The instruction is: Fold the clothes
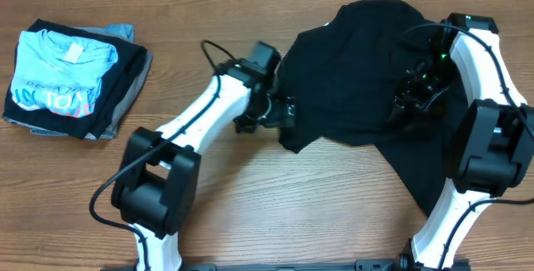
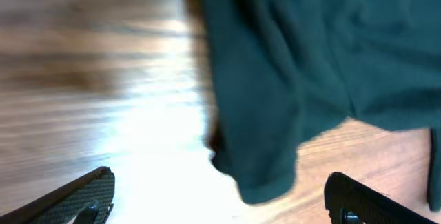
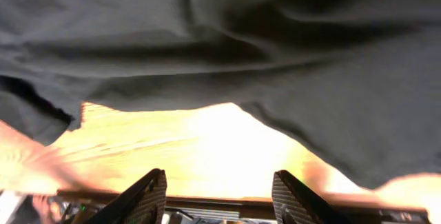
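The clothes, one plain black T-shirt [image 1: 359, 71], lie crumpled on the wooden table at centre right, with one part trailing toward the front right. My left gripper [image 1: 279, 114] sits at the shirt's left edge, wide open. In the left wrist view a hemmed corner of the shirt [image 2: 269, 176] reaches down between the fingers without touching them. My right gripper [image 1: 407, 102] hovers over the shirt's right side, dark against the fabric. In the right wrist view its fingers [image 3: 148, 196] stand apart with nothing between them, and the shirt [image 3: 241, 45] fills the top.
A stack of folded clothes lies at the far left, topped by a light blue T-shirt [image 1: 58, 75] with lettering, with a grey garment [image 1: 125, 31] in the stack under it. Bare wooden table [image 1: 275, 196] runs along the front between the two arm bases.
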Robot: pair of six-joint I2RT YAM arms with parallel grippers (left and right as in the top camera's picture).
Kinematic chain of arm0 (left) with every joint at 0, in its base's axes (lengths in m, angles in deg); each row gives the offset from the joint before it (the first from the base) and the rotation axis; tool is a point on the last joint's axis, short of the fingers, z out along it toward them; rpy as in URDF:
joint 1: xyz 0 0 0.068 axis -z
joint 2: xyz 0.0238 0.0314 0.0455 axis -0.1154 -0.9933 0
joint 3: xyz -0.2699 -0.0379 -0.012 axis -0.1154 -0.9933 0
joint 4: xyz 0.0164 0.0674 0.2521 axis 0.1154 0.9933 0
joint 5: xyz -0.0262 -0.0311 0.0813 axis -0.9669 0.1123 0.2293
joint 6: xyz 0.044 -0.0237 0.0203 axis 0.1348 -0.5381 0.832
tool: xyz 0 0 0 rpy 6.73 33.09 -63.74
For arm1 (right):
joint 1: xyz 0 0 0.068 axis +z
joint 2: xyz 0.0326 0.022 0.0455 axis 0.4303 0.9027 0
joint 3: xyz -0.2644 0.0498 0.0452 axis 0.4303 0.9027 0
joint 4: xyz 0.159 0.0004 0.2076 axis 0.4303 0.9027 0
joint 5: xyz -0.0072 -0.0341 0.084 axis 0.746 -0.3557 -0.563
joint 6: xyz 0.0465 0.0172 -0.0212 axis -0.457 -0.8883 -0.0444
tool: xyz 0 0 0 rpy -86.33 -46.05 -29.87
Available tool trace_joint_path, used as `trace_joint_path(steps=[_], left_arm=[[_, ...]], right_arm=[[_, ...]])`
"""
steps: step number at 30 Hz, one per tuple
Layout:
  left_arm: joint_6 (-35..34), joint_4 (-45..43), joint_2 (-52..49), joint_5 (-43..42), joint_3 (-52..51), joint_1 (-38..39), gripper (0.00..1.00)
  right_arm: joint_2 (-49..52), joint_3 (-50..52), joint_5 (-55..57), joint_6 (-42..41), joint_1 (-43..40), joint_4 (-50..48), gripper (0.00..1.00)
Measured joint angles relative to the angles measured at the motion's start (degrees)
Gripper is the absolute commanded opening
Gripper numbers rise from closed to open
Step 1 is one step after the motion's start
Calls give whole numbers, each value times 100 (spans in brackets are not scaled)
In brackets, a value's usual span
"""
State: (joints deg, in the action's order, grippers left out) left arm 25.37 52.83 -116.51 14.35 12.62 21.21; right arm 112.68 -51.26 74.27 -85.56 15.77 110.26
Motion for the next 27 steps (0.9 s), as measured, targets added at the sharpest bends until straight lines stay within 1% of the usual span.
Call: trace_joint_path(steps=[3,6,7,8,9,11,13,15,16,19,20,21,23,24,27], left_arm=[[42,-232,0,-2,-162,-44,100],[15,-813,-11,-44,-603,92,100],[0,-951,-22,-46,-723,142,99],[-9,-1056,-24,-48,-804,170,95],[-20,-1126,-28,-46,-868,190,87],[-116,-1259,-28,-66,-898,210,75],[-166,-1338,-28,-66,-927,210,68],[-184,-1412,-35,-66,-968,210,64],[-181,-1467,-35,-63,-981,219,59],[-195,-1633,-37,-66,-981,260,37],[-229,-1644,-37,-66,-981,295,33],[-245,-1668,-37,-68,-981,321,27],[-284,-1744,-37,-68,-981,348,7],[-278,-1775,-37,-66,-981,350,4],[-262,-1849,-37,-66,-981,337,4]], right_arm=[[-142,0,289,-278,0,52,53],[-160,0,479,-415,0,96,53],[-160,0,570,-457,0,92,51],[-160,0,619,-483,0,98,50],[-160,0,673,-511,0,101,46],[-160,0,737,-581,0,98,44],[-160,0,772,-603,0,96,44],[-160,2,800,-625,0,96,43],[-160,17,828,-640,0,96,43],[-162,142,868,-658,0,103,43],[-162,201,872,-660,0,90,43],[-164,264,883,-664,0,85,41],[-164,339,903,-662,0,87,37],[-164,402,925,-664,0,72,37],[-192,426,960,-678,0,79,37]])
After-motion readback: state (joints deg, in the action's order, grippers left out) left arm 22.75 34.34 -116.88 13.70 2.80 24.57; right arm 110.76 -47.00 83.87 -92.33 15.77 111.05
